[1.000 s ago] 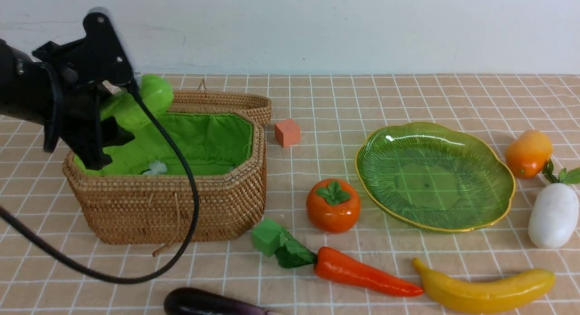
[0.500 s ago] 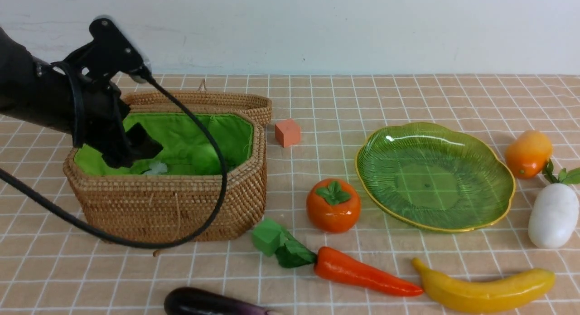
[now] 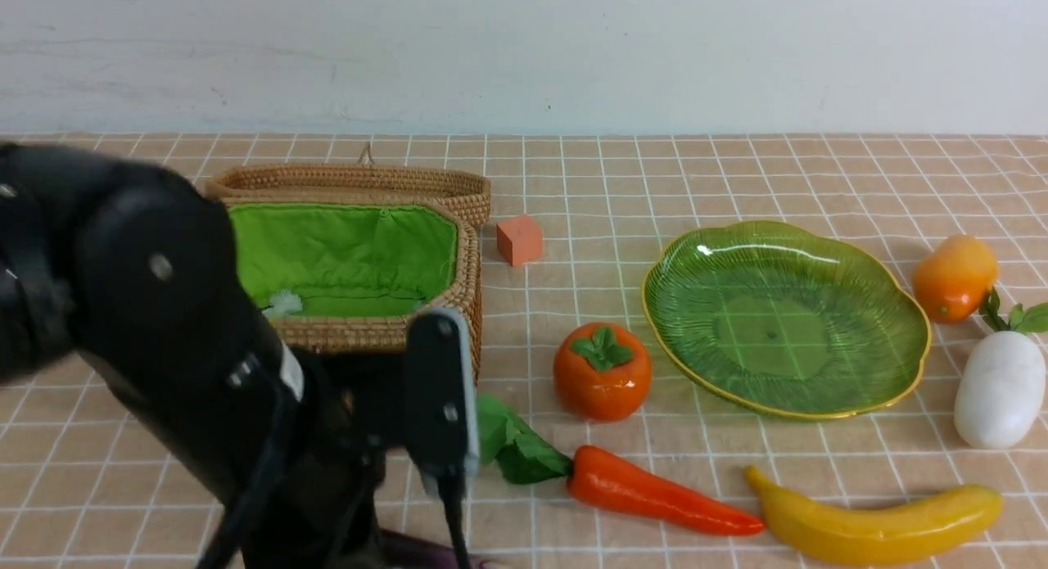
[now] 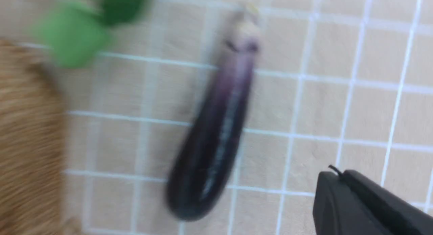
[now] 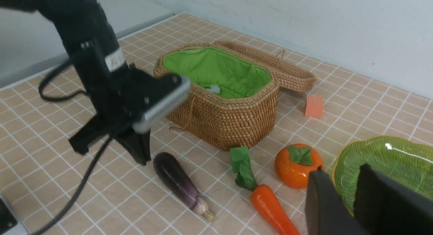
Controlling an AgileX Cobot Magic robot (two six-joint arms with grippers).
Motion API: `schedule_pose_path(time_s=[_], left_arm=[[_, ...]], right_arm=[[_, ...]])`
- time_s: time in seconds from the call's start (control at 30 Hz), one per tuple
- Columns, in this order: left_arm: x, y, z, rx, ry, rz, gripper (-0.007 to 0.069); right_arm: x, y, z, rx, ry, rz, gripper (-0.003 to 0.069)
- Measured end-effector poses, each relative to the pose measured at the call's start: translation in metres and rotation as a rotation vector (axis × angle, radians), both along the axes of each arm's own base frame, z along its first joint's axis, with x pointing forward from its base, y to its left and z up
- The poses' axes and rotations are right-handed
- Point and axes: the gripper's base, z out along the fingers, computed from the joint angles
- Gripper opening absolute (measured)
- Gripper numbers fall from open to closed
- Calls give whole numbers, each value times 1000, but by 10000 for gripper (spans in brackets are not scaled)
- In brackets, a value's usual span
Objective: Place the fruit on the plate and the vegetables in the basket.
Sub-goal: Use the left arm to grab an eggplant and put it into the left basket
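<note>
Left hand (image 5: 111, 145) off basket (image 3: 385, 331) now

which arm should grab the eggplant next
The left. Its gripper hangs closed just beside the eggplant, with nothing in it, and the basket is right behind. The right gripper sits farther off.

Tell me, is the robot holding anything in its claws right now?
No. The left claw is open above the table beside the eggplant, touching nothing. The right claw holds nothing visible.
</note>
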Motion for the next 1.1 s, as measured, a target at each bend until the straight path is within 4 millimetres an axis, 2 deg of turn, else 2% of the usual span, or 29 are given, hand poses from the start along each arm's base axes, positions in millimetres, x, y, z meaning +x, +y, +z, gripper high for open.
schedule_pose_path(time_s=[0.03,0.1,0.13,0.2,0.27,0.4,0.5,0.57,0.6,0.63,0.73,0.77,0.83,0.97,1.0,1.03,1.1], left_arm=[[0,-1,-2,2,-5,1,48],[3,-12,-23,58,-29,-23,186],[5,-13,-26,58,-33,-19,210],[16,-21,-41,62,-80,0,351],[24,-25,-52,71,-104,11,449],[32,-30,-71,91,-92,21,536],[35,-33,-87,115,-65,17,531],[37,-34,-98,135,-36,19,465],[37,-35,-99,135,-35,20,428],[37,-35,-99,139,-30,20,350],[38,-35,-97,147,-32,24,341],[38,-35,-93,156,-28,31,341],[40,-35,-73,153,-37,67,341],[45,-32,-8,75,-188,131,341],[45,-32,-4,65,-198,135,341],[51,-24,30,33,-339,145,341],[60,-12,62,8,-497,164,341]], right_arm=[[0,0,0,0,0,0,165],[0,0,0,-1,2,1,165],[0,0,0,-1,2,1,165],[0,0,-1,-5,7,3,169],[-1,0,-2,-16,22,11,171],[-3,1,-6,-37,56,28,171],[-4,1,-7,-46,69,34,171],[-5,2,-7,-41,78,44,171],[-5,2,-8,-40,82,48,171],[-5,2,-7,-36,84,51,172],[-5,3,-7,-33,85,54,175],[-5,3,-7,-31,83,52,175],[-5,2,-6,-23,74,48,176],[-3,2,-2,5,42,33,178],[-3,2,-2,8,40,32,178],[-1,2,1,32,8,16,179],[1,1,5,58,-26,0,179]])
